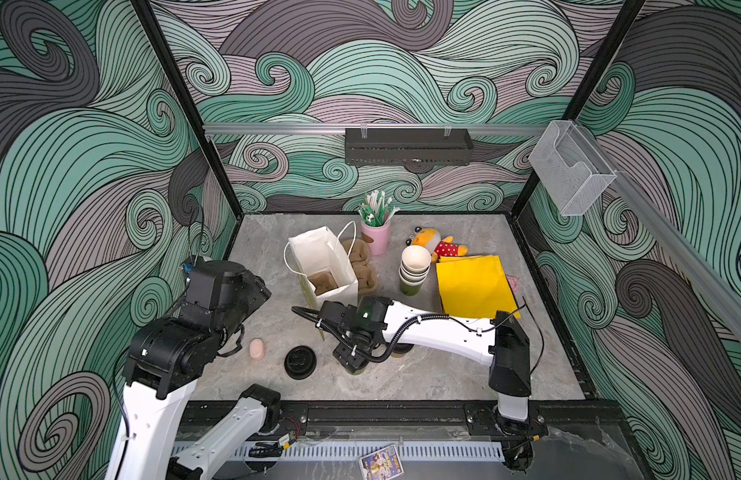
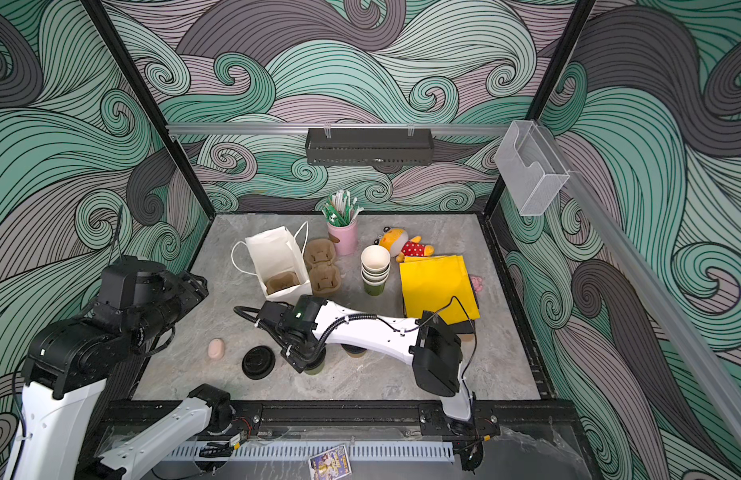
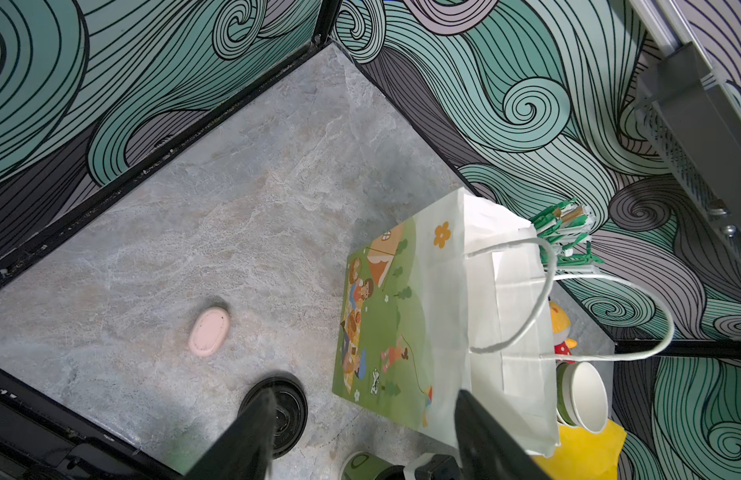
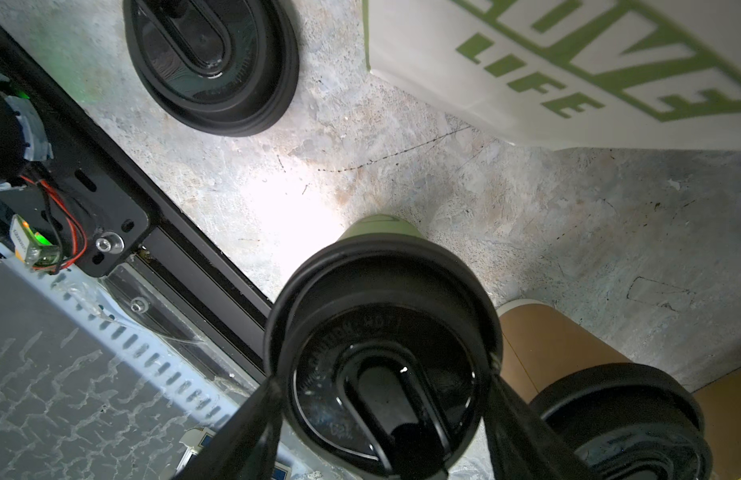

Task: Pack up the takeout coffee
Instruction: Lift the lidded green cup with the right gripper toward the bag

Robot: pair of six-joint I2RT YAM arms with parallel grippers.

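The green takeout coffee cup (image 4: pixel 375 228) with its black lid (image 4: pixel 381 332) stands near the table's front edge, also showing in both top views (image 1: pixel 355 369) (image 2: pixel 315 369). My right gripper (image 4: pixel 381 378) is open over it, one finger on each side of the lid's rim. Close beside it stands the brown cup (image 4: pixel 543 345) (image 1: pixel 401 352), its own black lid (image 4: pixel 618 415) on. My left gripper (image 3: pixel 364 399) hangs open over the left of the table with nothing between its fingers. The white paper bag (image 1: pixel 323 262) (image 3: pixel 443 311) stands open behind the cups, a brown carrier (image 1: pixel 326 281) in it.
A loose black lid (image 1: pixel 300 362) and a pink oval (image 1: pixel 256 348) lie front left. Brown carriers (image 1: pixel 362 259), a pink straw cup (image 1: pixel 376 237), a stack of lidless cups (image 1: pixel 414 270), a plush toy (image 1: pixel 437 246) and a yellow sheet (image 1: pixel 472 286) fill the back and right.
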